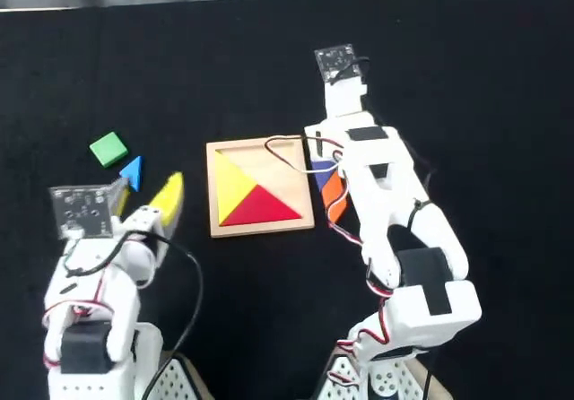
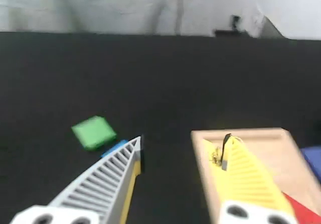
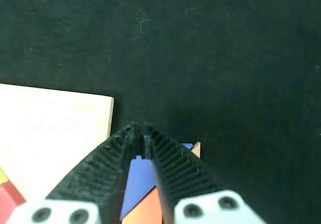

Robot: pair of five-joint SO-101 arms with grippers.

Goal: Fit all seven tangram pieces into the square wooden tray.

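Note:
The square wooden tray (image 1: 303, 162) lies mid-table with a yellow triangle (image 1: 231, 185) and a red triangle (image 1: 265, 207) in it. A blue piece (image 1: 320, 166) and an orange piece (image 1: 334, 195) lie against the tray's right side, under my right arm. My right gripper (image 3: 139, 132) is shut, its black tips meeting just above the blue piece (image 3: 138, 176), beside the tray corner (image 3: 103, 108). My left gripper (image 2: 180, 158) is open wide over bare cloth, left of the tray (image 2: 281, 146). A green square (image 2: 94, 132) and a small blue triangle (image 2: 114, 147) lie beyond its grey finger (image 2: 113, 176).
Black cloth covers the table. The green square (image 1: 108, 149) and blue triangle (image 1: 132, 171) sit at the left, close to my left arm. Open cloth stretches behind the tray and to the far right. A pale wall runs along the table's back edge.

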